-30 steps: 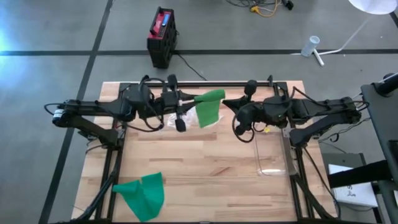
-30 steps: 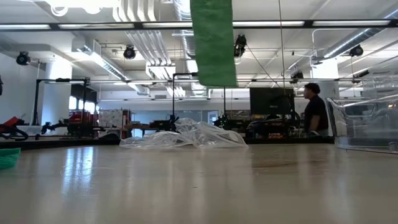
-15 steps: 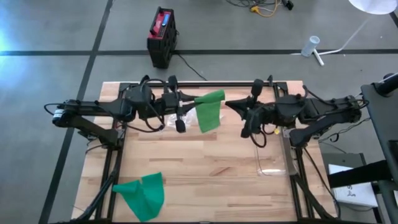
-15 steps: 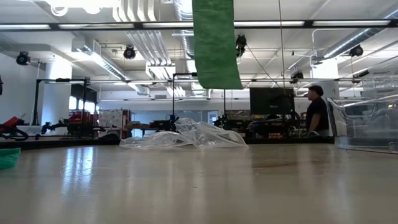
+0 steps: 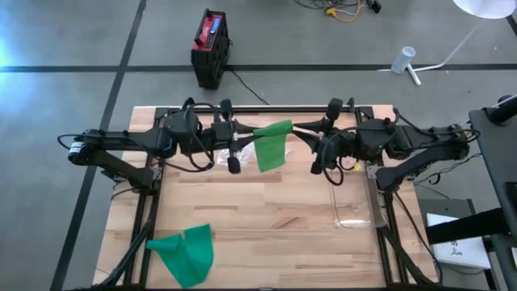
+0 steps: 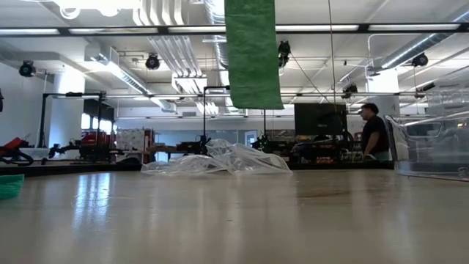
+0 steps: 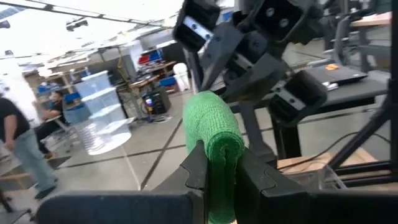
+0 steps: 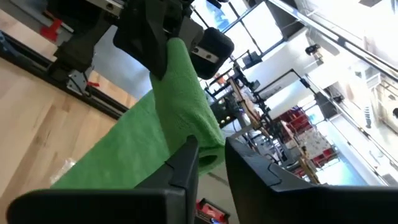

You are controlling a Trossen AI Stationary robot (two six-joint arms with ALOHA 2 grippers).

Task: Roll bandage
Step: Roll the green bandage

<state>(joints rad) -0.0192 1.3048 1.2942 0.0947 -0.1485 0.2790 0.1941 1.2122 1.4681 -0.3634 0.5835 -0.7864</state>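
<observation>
A green bandage (image 5: 271,149) is held high over the far middle of the table, between my two grippers. Its rolled part (image 7: 214,121) runs level from my left gripper (image 5: 252,133), which is shut on it, toward my right gripper (image 5: 300,132). The loose strip (image 6: 253,51) hangs from the roll, its lower edge well above the tabletop. In the right wrist view my right gripper (image 8: 211,155) stands slightly open, with the roll's far end (image 8: 208,146) between its fingertips. My left gripper pinches one end of the roll (image 7: 219,146) between its two fingers. The fingers come level from the table's left and lie along the roll. The roll is lifted clear and the strip hangs slack below it. Whether my right gripper's fingertips touch the roll's other end I cannot tell.
A second green bandage (image 5: 182,252) lies crumpled at the near left of the table. A crinkled clear wrapper (image 6: 216,163) lies under the held bandage. A clear plastic box (image 5: 355,202) stands at the right edge. People (image 6: 374,130) move in the room behind.
My right gripper has risen a little, staying at the roll's end. The hanging strip has swayed slightly, and its lower edge now hangs a touch lower in the low view.
</observation>
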